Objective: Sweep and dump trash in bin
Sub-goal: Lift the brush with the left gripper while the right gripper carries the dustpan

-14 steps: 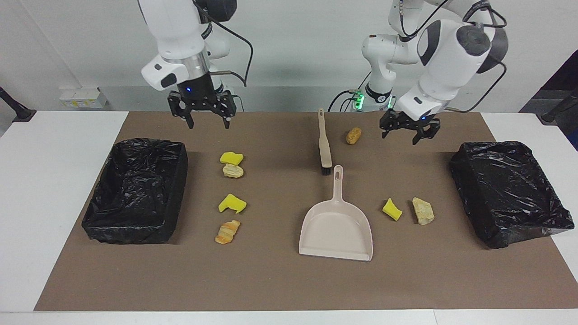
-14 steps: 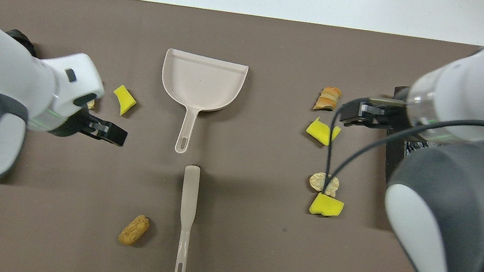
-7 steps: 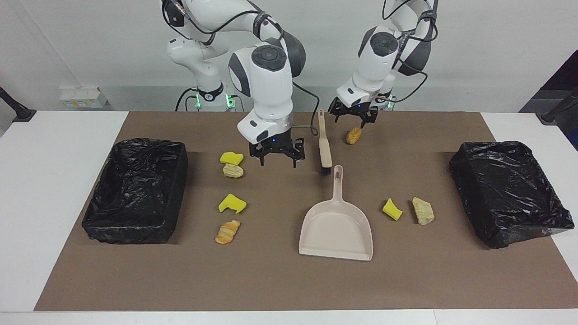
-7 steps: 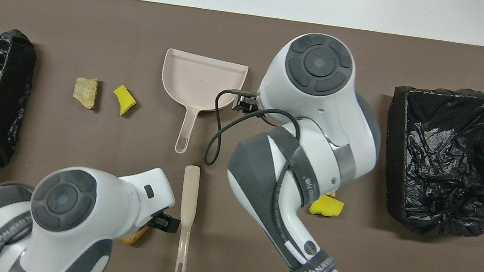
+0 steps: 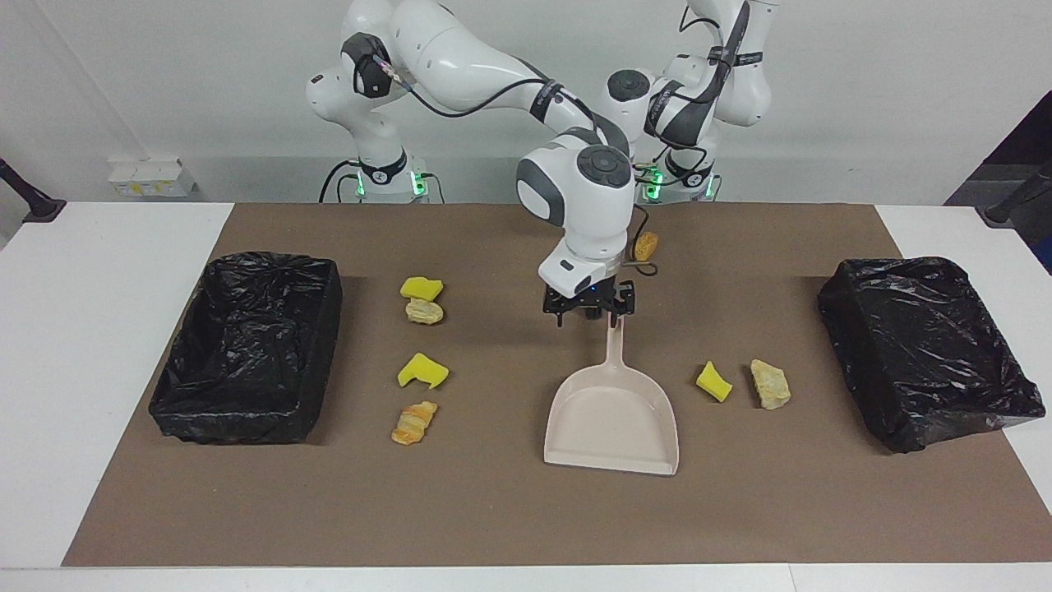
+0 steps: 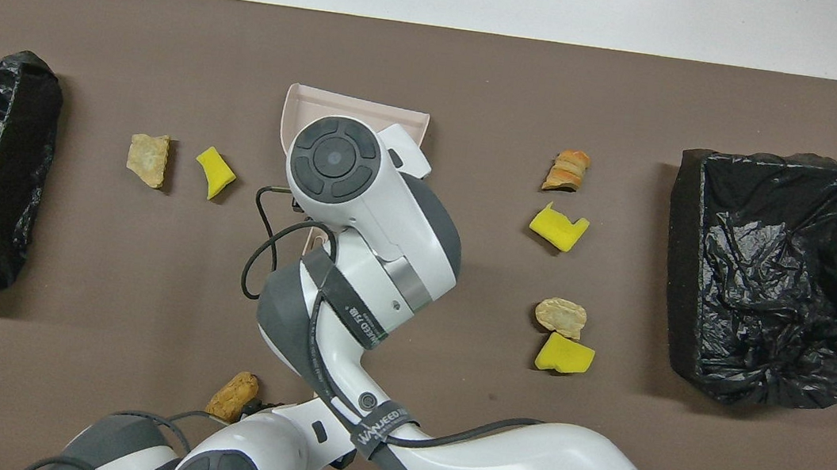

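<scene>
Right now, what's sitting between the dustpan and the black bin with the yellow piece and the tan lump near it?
Between the dustpan and that bin lie a yellow scrap and a tan lump, side by side on the brown mat, seen in both views.

A brown mat (image 5: 493, 510) is covering most of the white counter (image 5: 99, 329), and a small white box (image 5: 148, 177) is sitting by the wall toward the right arm's end.
</scene>
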`<state>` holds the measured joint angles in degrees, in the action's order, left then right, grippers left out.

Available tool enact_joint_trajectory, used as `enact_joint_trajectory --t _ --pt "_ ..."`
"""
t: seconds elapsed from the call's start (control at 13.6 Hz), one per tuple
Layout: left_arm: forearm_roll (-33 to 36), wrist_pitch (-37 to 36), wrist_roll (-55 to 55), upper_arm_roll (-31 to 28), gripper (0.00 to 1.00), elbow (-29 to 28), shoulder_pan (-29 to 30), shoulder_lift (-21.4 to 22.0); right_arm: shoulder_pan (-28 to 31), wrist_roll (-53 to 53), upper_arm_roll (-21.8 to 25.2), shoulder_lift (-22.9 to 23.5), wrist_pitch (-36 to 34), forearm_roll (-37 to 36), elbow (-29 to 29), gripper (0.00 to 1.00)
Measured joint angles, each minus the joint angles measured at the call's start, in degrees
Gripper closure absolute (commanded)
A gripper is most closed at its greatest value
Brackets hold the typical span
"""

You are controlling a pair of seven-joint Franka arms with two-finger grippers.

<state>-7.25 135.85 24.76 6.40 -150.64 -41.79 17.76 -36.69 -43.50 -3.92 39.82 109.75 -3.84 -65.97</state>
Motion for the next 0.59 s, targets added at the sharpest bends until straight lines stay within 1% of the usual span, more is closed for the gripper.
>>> enact_joint_trajectory --t 0.07,0.15,0.22,0.29,0.37,0.44,0.51,0.59 --pt "0.00 0.82 0.04 0.20 0.03 -0.45 0.00 -0.15 -0.75 0.00 0.02 1.01 0.53 -0.37 0.51 0.04" --pt "0.00 1.60 0.05 0.33 0.12 -0.73 0.00 -0.39 -1.56 0.00 0.01 1.90 1.09 -1.16 0.78 0.05" --pt "0.00 2.30 0.05 0.46 0.21 -0.90 0.00 -0.63 -2.48 0.00 0.01 2.60 1.61 -2.37 0.86 0.08" --pt "0.00 2.84 0.07 0.56 0.29 -1.01 0.00 -0.82 -3.31 0.00 0.00 3.10 1.76 -3.22 0.90 0.10" --pt "0.00 3.06 0.09 0.59 0.45 -1.04 0.00 -1.00 -3.87 0.09 -0.01 3.42 1.76 -3.80 0.92 0.17" --pt "0.00 3.12 0.13 0.60 0.70 -1.05 0.00 -1.14 -4.29 0.19 -0.02 3.78 1.76 -4.20 0.92 0.25" --pt "0.00 3.12 0.41 0.64 0.89 -1.08 0.00 -1.24 -4.61 0.29 -0.02 4.13 1.76 -4.32 0.92 0.34" --pt "0.00 3.11 0.96 0.72 1.00 -1.14 -0.01 -1.36 -4.88 0.32 -0.02 4.41 1.77 -4.39 0.92 0.52"
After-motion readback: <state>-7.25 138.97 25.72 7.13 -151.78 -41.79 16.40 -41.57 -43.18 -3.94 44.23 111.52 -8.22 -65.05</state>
